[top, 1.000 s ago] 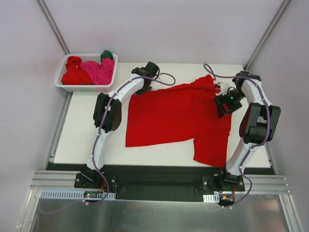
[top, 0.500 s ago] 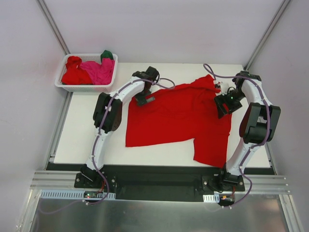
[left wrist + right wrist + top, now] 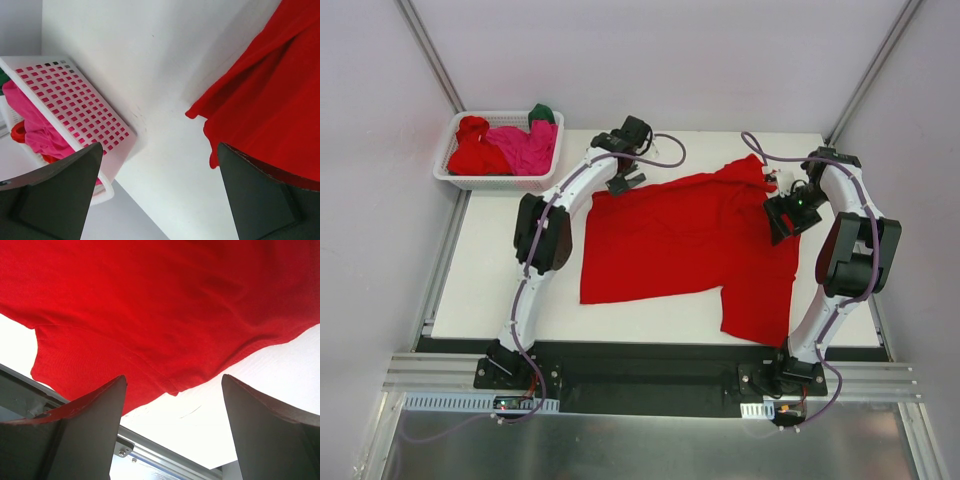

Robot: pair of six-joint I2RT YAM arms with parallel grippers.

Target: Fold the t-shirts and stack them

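- Basket (image 3: 495, 182), far-left corner of the table (image 3: 500, 280): holds a crumpled red t-shirt (image 3: 472, 150), a magenta t-shirt (image 3: 523, 146) and a dark green t-shirt (image 3: 542, 112), all unfolded.
- My left gripper (image 3: 625, 184): jaws wide apart, holding nothing, just beside the far-left corner of the spread red t-shirt (image 3: 680, 235).
- Spread red t-shirt: lies unfolded across mid-table, its far edge rumpled.
- My right gripper (image 3: 782, 222): jaws apart and empty, over the shirt's right edge.
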